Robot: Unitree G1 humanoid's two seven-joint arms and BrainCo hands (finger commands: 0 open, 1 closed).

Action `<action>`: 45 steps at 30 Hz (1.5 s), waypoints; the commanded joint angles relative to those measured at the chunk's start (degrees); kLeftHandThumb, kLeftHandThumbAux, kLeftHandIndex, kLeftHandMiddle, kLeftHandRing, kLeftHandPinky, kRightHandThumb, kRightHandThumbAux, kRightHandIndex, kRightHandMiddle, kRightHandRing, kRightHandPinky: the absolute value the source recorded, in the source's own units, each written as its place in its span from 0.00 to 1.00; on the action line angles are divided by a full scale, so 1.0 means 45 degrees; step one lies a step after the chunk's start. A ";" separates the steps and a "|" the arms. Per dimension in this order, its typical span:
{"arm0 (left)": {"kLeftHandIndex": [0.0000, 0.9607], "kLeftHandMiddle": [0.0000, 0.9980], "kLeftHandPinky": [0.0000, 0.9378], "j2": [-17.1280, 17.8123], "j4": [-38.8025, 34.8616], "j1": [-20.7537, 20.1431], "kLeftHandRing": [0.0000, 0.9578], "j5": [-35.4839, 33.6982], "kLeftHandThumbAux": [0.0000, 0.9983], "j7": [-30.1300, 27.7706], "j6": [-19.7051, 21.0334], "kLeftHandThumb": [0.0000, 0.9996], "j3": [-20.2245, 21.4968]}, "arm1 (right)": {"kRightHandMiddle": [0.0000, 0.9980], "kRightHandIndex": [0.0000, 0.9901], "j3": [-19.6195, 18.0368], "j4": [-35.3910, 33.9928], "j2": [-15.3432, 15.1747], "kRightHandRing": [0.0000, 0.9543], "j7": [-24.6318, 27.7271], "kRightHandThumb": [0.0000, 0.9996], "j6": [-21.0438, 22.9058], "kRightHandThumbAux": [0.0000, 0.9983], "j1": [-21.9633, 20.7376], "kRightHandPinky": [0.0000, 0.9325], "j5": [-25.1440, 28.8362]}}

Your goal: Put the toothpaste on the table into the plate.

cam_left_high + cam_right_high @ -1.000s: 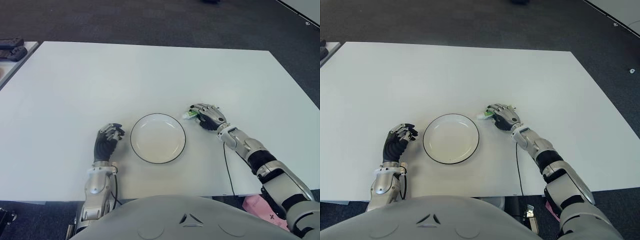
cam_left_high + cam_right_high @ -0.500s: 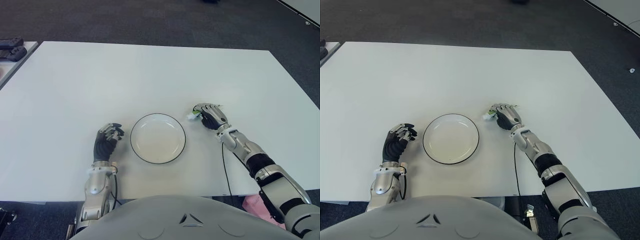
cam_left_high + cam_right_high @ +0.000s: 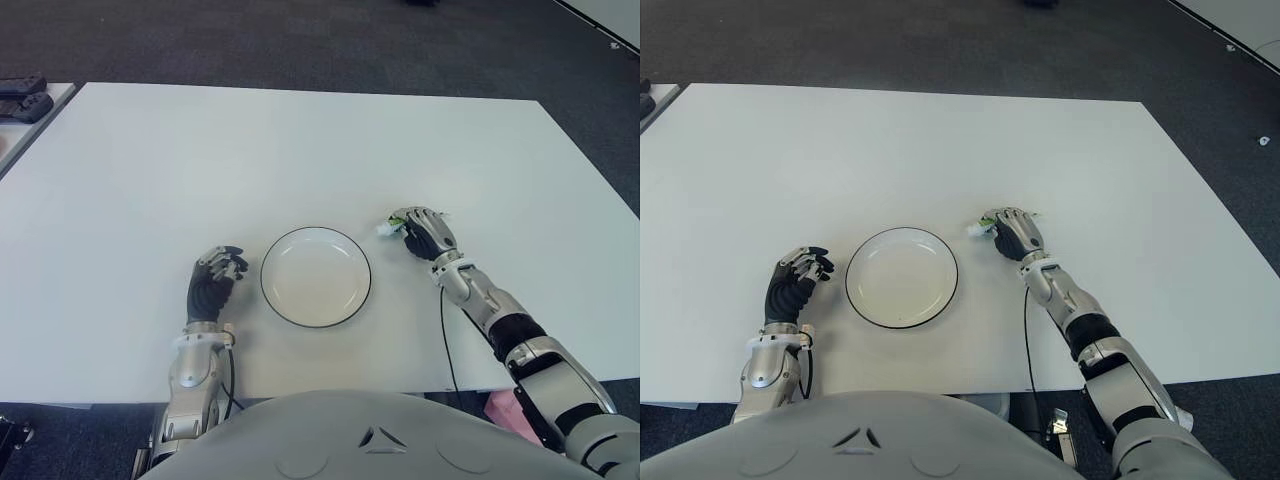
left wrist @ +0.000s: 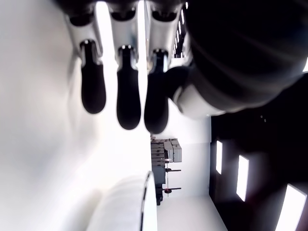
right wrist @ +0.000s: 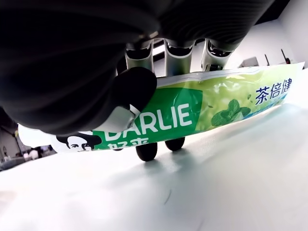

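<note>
Your right hand [image 3: 424,232], just right of the plate [image 3: 316,276], has its fingers closed around the toothpaste [image 5: 202,111], probably barely off the table. Lift it clear of the rim before moving across. The left hand [image 3: 214,281], left of the plate, is curled and empty.

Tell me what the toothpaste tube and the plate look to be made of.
Toothpaste tube, held in the right hand: probably soft plastic laminate, glossy, going by the printed green skin that catches light.

Plate: likely glazed ceramic or melamine; it is smooth white with a thin dark rim line, and the look does not settle which.

The left hand shows left of the plate.
</note>
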 commanded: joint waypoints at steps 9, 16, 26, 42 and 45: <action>0.45 0.55 0.56 -0.0064 0.0145 0.0062 0.56 0.0145 0.72 0.0254 0.0385 0.70 0.0051 | 0.45 0.42 -0.0704 -0.1305 0.0344 0.56 0.0314 0.95 0.0230 0.66 0.1226 0.67 0.0637; 0.45 0.55 0.56 -0.0082 0.0020 0.0082 0.56 0.0120 0.72 0.0309 0.0590 0.71 0.0018 | 0.46 0.41 -0.1203 -0.2130 0.0499 0.58 -0.0103 0.95 0.0226 0.66 0.1491 0.71 0.0697; 0.45 0.56 0.56 0.0067 0.0113 0.0054 0.56 0.0056 0.72 0.0104 0.0492 0.70 -0.0042 | 0.48 0.42 -0.2197 -0.4304 0.1085 0.59 -0.0331 0.96 0.0262 0.65 0.2042 0.73 0.1122; 0.45 0.55 0.56 -0.0037 0.0216 -0.0059 0.56 0.0062 0.72 0.0237 0.0451 0.70 -0.0056 | 0.44 0.38 -0.2931 -0.6805 0.2662 0.55 -0.0748 1.00 -0.0065 0.67 0.2590 0.56 0.1450; 0.45 0.56 0.56 -0.0035 0.0230 -0.0078 0.56 0.0034 0.72 0.0209 0.0456 0.70 -0.0052 | 0.44 0.37 -0.2941 -0.6789 0.2787 0.54 -0.0905 1.00 -0.0404 0.67 0.2506 0.55 0.1388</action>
